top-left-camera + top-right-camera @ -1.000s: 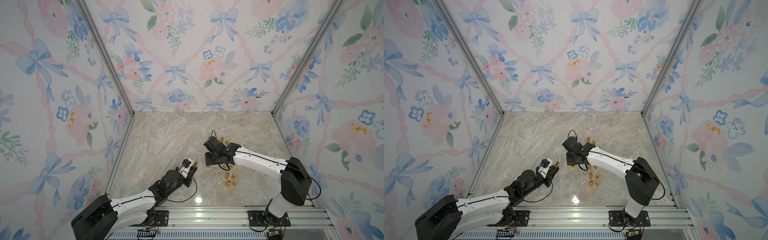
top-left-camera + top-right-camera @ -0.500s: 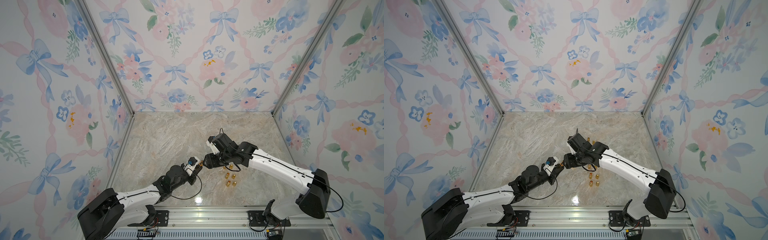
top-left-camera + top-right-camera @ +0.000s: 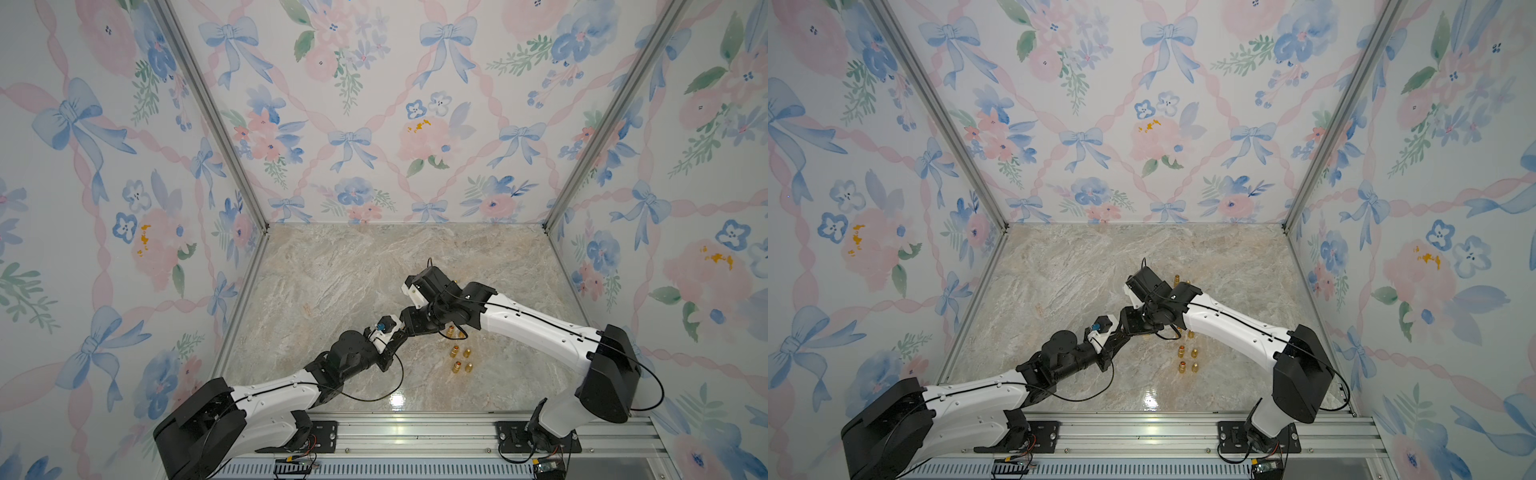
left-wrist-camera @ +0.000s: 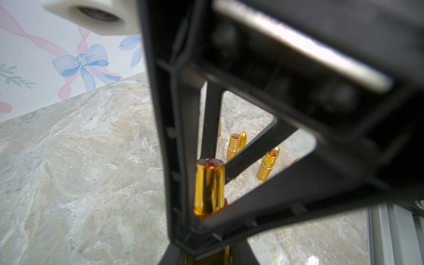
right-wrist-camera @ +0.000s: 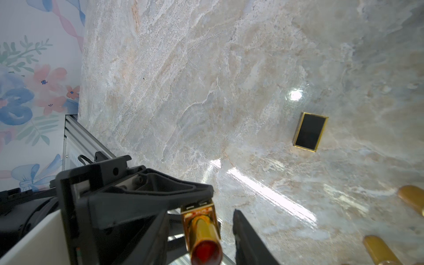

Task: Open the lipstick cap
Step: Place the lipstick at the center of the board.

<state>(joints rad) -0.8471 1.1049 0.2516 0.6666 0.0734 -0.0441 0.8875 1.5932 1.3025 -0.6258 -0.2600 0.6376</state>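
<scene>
My left gripper (image 4: 207, 254) is shut on the base of a gold lipstick (image 4: 209, 185) and holds it above the marble table (image 3: 332, 282). In the right wrist view the lipstick (image 5: 202, 231) has a square gold base and a round gold tube with a red end face. I cannot tell whether a cap sits on it. My right gripper (image 5: 203, 220) is open around the tube, and one finger (image 5: 243, 231) stands clear of it. In both top views the left gripper (image 3: 395, 337) (image 3: 1115, 337) and right gripper (image 3: 406, 328) (image 3: 1126, 326) meet tip to tip.
Several small gold lipsticks (image 3: 460, 360) (image 3: 1187, 360) stand on the table under my right forearm, some with loose caps beside them (image 4: 242, 139). A black rectangular piece with a gold rim (image 5: 310, 132) lies flat on the marble. Flowered walls close off three sides.
My right gripper rose higher above the table by the gold lipsticks and swung over to the left gripper. The left gripper carried the lipstick towards it. The right fingers now stand around the tube.
</scene>
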